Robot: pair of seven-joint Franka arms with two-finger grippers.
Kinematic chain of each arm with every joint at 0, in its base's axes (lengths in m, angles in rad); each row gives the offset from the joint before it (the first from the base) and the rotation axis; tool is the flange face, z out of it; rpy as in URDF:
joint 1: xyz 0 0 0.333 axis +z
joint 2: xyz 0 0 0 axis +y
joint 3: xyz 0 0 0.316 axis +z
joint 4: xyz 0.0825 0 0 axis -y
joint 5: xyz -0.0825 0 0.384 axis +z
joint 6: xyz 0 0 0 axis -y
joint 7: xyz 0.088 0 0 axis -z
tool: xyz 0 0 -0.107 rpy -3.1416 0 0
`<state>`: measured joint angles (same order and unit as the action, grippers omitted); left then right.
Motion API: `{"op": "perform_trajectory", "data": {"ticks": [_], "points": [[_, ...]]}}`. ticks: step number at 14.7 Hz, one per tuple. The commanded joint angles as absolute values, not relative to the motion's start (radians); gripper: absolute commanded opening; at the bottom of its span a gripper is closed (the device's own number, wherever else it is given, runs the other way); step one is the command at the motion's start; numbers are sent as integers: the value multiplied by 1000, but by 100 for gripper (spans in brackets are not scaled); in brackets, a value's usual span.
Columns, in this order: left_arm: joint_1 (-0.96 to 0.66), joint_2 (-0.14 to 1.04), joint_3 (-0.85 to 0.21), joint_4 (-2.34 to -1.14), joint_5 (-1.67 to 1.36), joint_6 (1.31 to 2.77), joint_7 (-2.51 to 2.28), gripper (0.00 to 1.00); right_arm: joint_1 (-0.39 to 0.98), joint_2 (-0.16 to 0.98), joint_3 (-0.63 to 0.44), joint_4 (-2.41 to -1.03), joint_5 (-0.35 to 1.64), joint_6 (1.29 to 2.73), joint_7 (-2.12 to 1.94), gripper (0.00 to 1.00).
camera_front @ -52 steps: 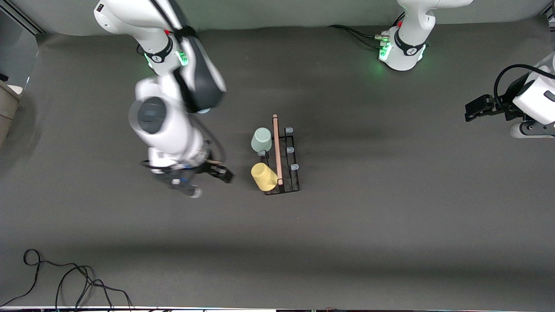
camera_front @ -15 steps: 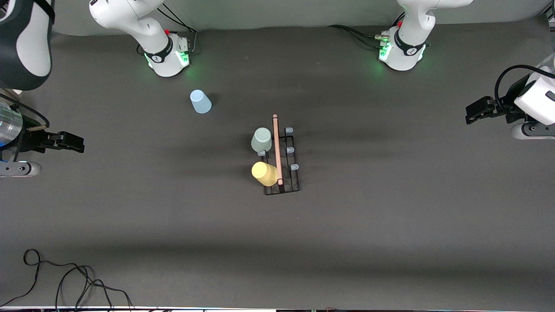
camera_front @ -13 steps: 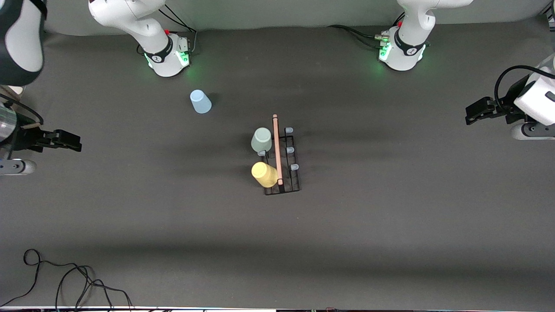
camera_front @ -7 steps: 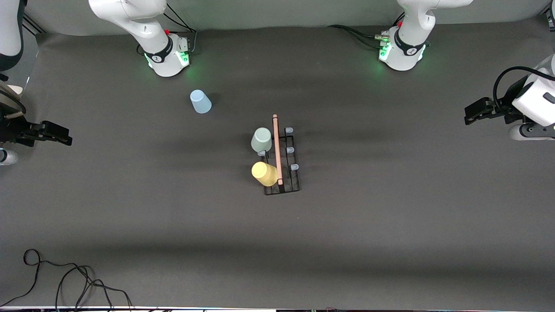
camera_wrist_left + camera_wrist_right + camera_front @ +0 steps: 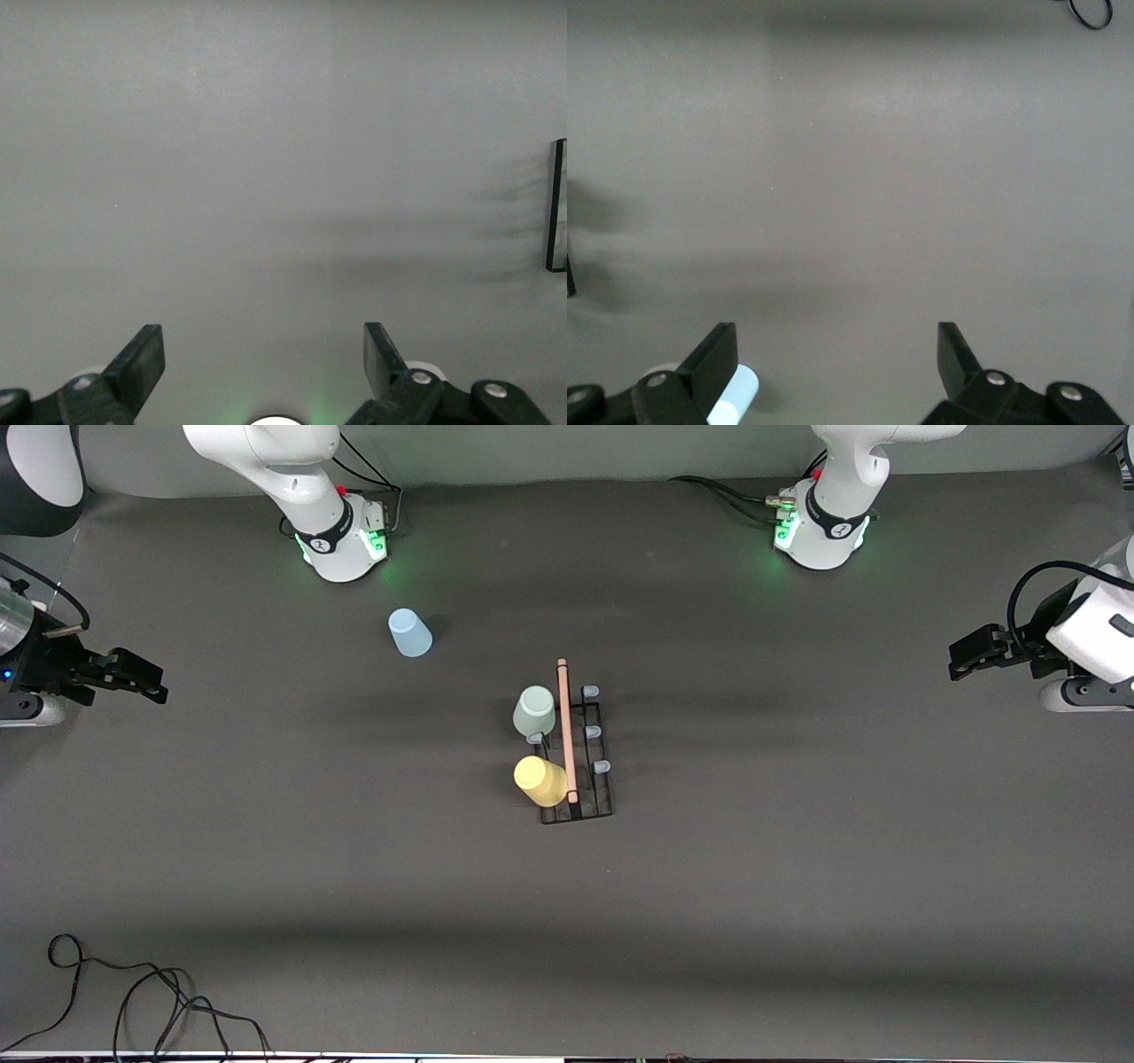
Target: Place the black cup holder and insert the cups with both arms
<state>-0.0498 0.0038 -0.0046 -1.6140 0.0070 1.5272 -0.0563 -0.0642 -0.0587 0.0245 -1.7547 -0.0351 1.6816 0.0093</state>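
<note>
Right gripper [image 5: 142, 677] has withdrawn to its table end, fingers spread, empty; left gripper [image 5: 970, 657] waits likewise. Green cup [image 5: 534, 710] and yellow cup [image 5: 540, 781] sit on the rack [image 5: 592, 797] mid-table; blue cup [image 5: 409, 633] remains near the right arm's base.

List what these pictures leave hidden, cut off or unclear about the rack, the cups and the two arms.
- Black cup holder: the pegs beneath the pale green cup and yellow cup are covered in the front view. In the left wrist view only a corner shows, cut by the frame edge.
- Light blue cup: in the right wrist view a sliver shows; the right gripper hides the rest.
- Both arms: their middle links lie outside the front view.
</note>
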Motion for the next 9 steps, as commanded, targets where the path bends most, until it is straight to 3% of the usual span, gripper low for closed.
{"op": "perform_trajectory", "data": {"ticks": [1,9], "points": [[-51,-8,-3,-1620,5,1528,-48,100,-66,-77,35,-1781,-12,1704,71,100],[-51,-8,-3,-1621,5,1528,-46,100,-66,-63,32,-1764,-12,1704,72,100]]}}
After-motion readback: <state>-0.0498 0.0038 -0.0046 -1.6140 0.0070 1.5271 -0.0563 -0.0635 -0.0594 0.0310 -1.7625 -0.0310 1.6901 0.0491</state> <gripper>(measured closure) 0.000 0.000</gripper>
